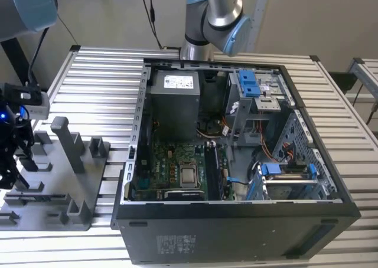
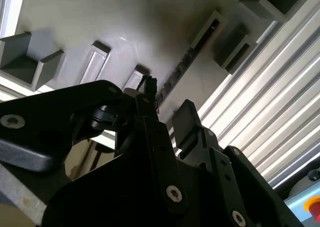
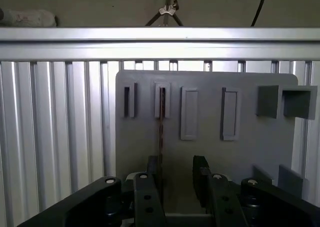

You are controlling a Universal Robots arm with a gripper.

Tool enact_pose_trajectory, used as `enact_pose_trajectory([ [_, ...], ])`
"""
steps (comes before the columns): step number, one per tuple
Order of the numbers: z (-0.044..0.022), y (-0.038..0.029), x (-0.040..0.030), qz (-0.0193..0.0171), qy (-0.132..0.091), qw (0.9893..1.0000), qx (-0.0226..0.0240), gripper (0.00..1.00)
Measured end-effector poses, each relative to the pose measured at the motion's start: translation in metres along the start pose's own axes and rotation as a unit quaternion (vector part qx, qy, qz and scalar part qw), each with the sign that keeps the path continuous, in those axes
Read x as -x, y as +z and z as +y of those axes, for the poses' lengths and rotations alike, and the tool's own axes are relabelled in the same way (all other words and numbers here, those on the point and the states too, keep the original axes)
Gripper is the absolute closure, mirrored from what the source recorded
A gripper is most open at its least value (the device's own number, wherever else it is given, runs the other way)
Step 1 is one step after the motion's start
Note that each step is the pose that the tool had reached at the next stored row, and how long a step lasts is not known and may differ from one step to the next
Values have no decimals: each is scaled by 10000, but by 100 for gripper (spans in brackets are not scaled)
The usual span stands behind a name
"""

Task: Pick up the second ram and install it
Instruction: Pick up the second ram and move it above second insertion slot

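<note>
The second ram (image 3: 161,122), thin and dark, stands edge-on in the grey holder (image 3: 250,152) between the gripper's (image 3: 176,163) parted fingers.

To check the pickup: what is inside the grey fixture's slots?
The second ram stands on edge in one slot; the gripper covers its near end. Nothing shows in the neighbouring slots.

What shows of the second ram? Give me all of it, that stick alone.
The second ram is a thin dark stick, seen edge-on in the first wrist view. It stands on its long edge in a slot of the grey holder plate. The second wrist view shows a row of small chips along its face. The open gripper straddles its near end. The stick lies close by one finger; whether they touch I cannot tell.
</note>
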State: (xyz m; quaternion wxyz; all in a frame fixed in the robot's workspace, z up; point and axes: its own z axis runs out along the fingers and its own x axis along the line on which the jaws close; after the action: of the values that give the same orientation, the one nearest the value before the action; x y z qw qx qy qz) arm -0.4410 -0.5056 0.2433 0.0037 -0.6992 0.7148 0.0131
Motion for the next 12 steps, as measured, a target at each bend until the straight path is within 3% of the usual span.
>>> enact_pose_trajectory([
  [12,42,196,-21,0,-2,10000,1,58],
])
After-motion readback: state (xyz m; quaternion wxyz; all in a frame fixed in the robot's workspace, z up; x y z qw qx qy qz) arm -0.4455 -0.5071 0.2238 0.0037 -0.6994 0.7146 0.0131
